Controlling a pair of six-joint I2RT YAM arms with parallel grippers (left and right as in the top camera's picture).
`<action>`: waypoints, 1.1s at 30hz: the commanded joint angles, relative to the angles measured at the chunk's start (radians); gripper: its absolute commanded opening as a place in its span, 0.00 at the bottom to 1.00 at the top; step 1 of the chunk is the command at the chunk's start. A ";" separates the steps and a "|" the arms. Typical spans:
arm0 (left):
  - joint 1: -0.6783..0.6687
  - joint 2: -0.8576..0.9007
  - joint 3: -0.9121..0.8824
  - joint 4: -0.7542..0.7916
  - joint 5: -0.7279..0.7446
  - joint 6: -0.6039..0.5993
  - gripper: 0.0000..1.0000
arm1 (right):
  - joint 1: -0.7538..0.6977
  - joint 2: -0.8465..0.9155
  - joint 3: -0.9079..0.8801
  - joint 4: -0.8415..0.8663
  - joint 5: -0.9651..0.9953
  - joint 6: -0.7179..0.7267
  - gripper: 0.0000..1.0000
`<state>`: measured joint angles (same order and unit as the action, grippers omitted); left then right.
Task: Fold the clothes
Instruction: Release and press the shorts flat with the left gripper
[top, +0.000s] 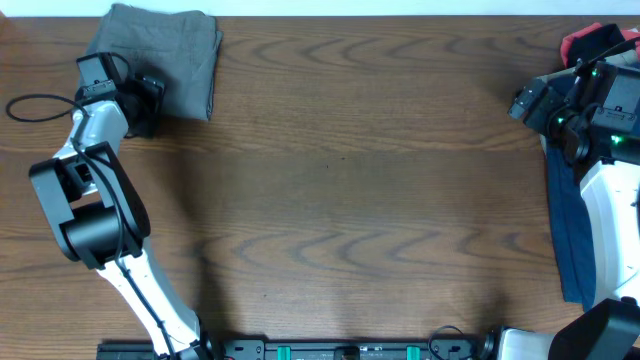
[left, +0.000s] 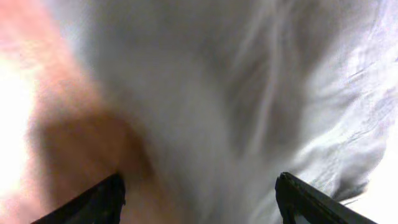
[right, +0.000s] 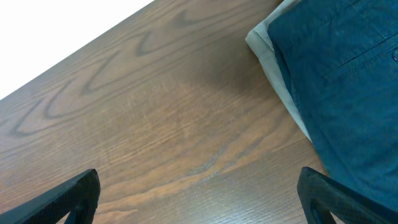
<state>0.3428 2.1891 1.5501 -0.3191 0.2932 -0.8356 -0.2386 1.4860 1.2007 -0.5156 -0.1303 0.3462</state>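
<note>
The left fingers (left: 99, 199) stand wide apart. In the left wrist view only their dark tips show at the two bottom corners, and between them lies pale grey cloth, blurred and very close. Whether either tip touches the cloth cannot be told; nothing is pinched. This cloth is the grey-green shorts (top: 170, 45), which lie folded into a compact, roughly square bundle at the far left corner of the worktop (top: 340, 180). From overhead, the end of the left arm (top: 95, 200) sits over the bundle's near left edge and hides that part of it.

The right fingers (right: 68, 199) are also spread wide and hold nothing – bare wood grain fills the gap between them. Just beside them, at the right of the right wrist view, a navy garment (right: 336, 81) lies on top of a tan garment (right: 273, 62), of which only a thin edge shows. Overhead, the right arm (top: 610, 200) covers much of the navy cloth, and the frame cuts off its right side. A red and black garment (top: 590, 40) shows at the far right corner, mostly hidden – its shape cannot be made out.
</note>
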 joint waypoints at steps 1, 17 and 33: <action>-0.002 -0.074 -0.011 -0.058 -0.082 0.067 0.79 | -0.002 0.005 0.014 -0.001 0.003 -0.018 0.99; -0.024 -0.143 -0.011 -0.084 -0.135 0.110 0.06 | -0.002 0.005 0.014 -0.001 0.003 -0.018 0.99; -0.076 -0.003 -0.011 -0.010 -0.212 0.119 0.06 | -0.002 0.005 0.014 -0.001 0.003 -0.018 0.99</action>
<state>0.2691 2.1689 1.5440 -0.3325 0.1013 -0.7345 -0.2382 1.4860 1.2007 -0.5156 -0.1307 0.3462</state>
